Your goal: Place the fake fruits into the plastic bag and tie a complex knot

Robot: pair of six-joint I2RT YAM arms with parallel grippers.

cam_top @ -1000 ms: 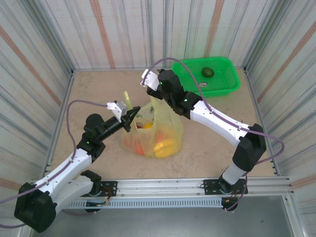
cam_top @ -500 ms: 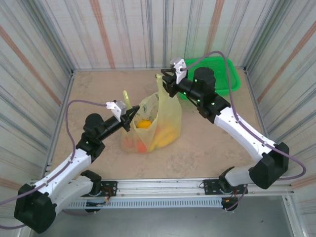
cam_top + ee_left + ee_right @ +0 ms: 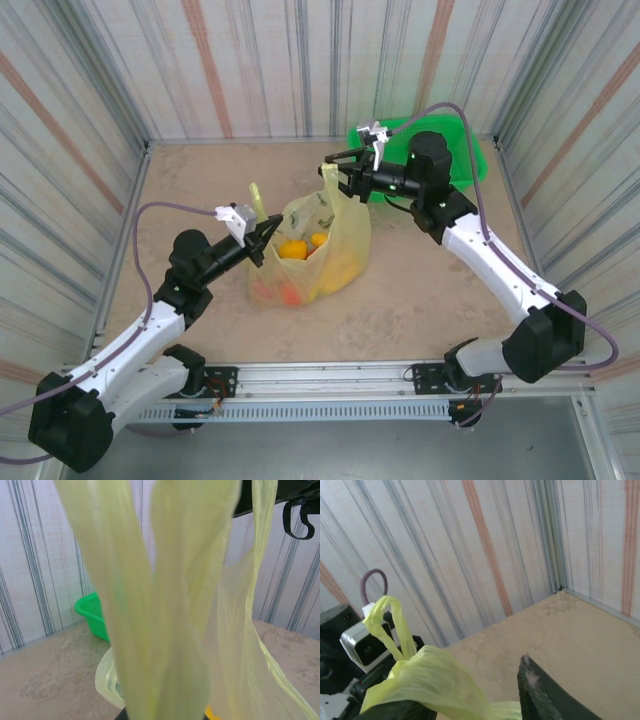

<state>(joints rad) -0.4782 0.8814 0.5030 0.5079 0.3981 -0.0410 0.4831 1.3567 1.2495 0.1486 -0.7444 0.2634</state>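
Right fingers [image 3: 337, 168] have swung back toward the green basket [image 3: 470, 165]. They are apart, with one bag handle draped over one finger. Left fingers [image 3: 262, 236] pinch the other handle. The plastic bag [image 3: 335, 255] sits mid-table [image 3: 200, 180], fake fruits [image 3: 293, 249] inside.

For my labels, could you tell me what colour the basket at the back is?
The basket is bright green, clearest in the top external view.
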